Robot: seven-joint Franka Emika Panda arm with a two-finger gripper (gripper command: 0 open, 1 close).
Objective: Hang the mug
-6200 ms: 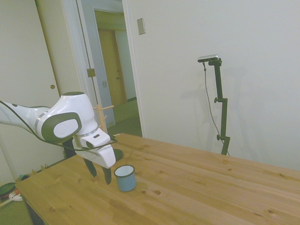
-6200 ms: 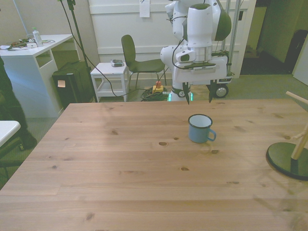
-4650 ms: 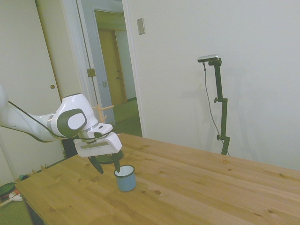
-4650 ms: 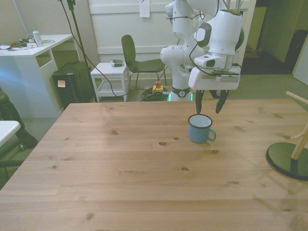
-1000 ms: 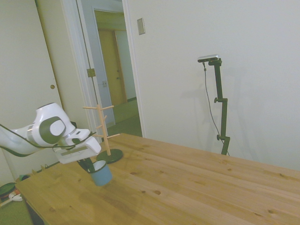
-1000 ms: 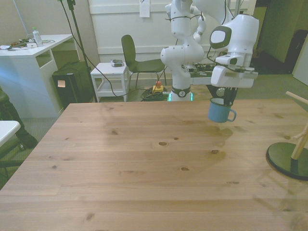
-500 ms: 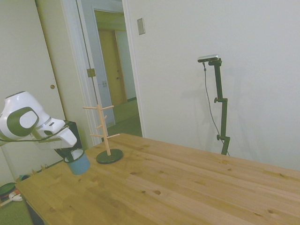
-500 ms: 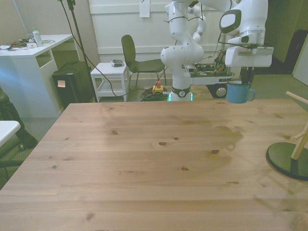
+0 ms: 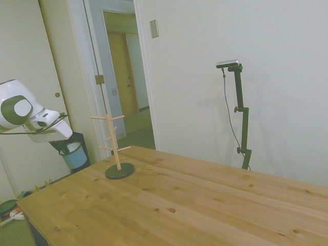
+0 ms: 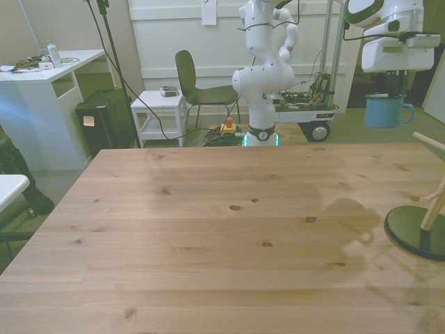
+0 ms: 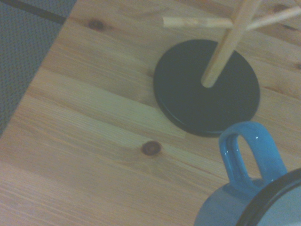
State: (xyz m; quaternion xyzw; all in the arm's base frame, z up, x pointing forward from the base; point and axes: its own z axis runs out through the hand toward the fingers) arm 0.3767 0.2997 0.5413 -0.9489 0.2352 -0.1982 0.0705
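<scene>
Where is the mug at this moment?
The mug hangs under the gripper in the air, at the front view's upper right, above and behind the wooden mug tree.

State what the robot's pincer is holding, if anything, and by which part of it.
The pincer holds the light-blue mug by its rim, lifted clear of the table.

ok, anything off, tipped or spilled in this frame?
Nothing stands out. The mug hangs tilted in the gripper, clear of the table, beside the mug tree, which stands straight on its dark base. No spill shows on the wood. The mug's handle looks intact.
</scene>
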